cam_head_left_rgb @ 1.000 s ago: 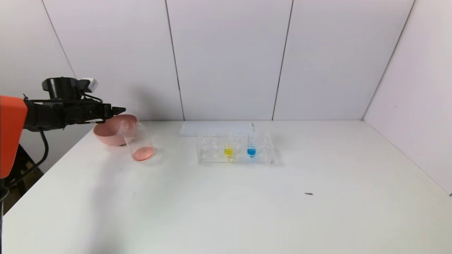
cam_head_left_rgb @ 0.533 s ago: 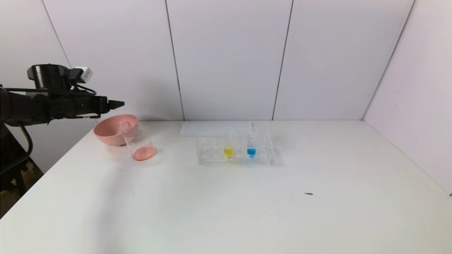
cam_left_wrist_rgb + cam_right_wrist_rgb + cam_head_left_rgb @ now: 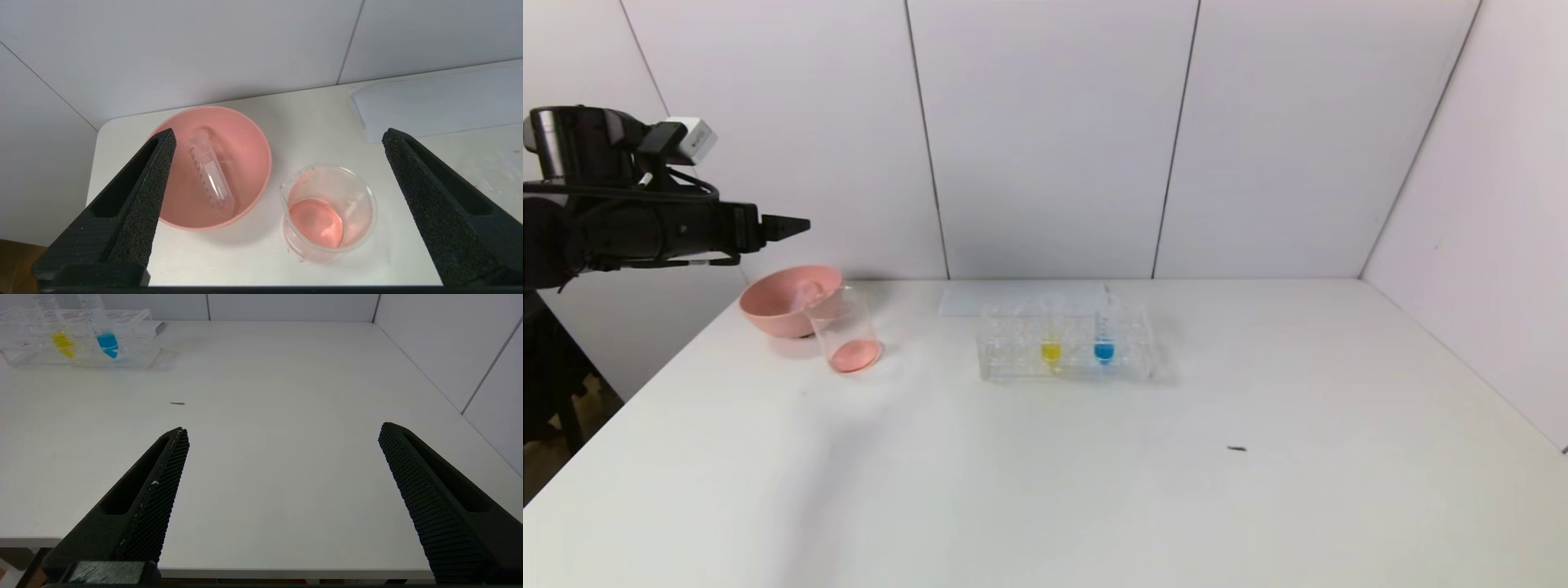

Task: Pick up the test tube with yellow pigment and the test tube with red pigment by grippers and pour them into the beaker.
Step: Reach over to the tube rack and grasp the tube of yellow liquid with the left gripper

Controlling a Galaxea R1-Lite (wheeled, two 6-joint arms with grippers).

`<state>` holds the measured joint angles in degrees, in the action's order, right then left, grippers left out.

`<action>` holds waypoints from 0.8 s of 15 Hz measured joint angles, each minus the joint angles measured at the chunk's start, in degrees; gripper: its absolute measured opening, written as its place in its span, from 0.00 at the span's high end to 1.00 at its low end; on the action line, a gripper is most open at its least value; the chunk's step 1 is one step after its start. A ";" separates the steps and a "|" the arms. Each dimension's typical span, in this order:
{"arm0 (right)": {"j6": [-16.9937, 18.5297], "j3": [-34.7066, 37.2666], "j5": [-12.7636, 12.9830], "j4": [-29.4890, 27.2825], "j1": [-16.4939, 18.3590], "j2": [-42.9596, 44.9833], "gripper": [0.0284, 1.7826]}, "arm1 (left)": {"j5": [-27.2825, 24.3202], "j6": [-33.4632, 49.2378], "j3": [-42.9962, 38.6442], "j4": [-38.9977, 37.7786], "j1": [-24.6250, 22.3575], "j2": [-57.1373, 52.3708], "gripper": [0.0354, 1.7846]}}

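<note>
A slim clear plastic test tube (image 3: 211, 173), now emptied of its red pigment, lies tilted inside a round pink bowl (image 3: 249, 134) at the far left of the white table (image 3: 1045, 474), its long axis leaning against the bowl's inner wall, its rounded tip low in the bowl and its open mouth up near the rim; printed graduation marks run along its side. Just beside the bowl stands a clear cylindrical glass beaker (image 3: 329, 212) with a flared rim, upright, a shallow pool of orange-pink liquid across its bottom.

The black left gripper (image 3: 278, 139) hangs in the air above bowl and beaker, empty, its flat foam-textured jaws spread wide.

Near the table's middle, a clear plastic tube rack (image 3: 1066, 343) holds the slim clear test tube with yellow pigment (image 3: 1051, 335) upright, round tip down, mouth up. Next to it stands a like tube with blue liquid (image 3: 1103, 336). A white paper sheet (image 3: 1013, 298) lies flat behind the rack.

The black right gripper (image 3: 282, 433) hangs in the air at the table's near edge, well apart from the rack, its ribbed jaws spread wide around nothing. A small dark speck (image 3: 1236, 448) marks the bare tabletop.
</note>
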<state>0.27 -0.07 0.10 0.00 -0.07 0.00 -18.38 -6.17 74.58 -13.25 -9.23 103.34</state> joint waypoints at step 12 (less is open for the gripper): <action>-0.02 0.00 0.00 0.00 0.00 0.00 0.05 | 4.58 0.94 -19.91 0.00 9.69 -20.68 0.01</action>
<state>0.24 -0.07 0.10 0.00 -0.07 0.00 -13.80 -5.23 54.67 -13.25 0.46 82.66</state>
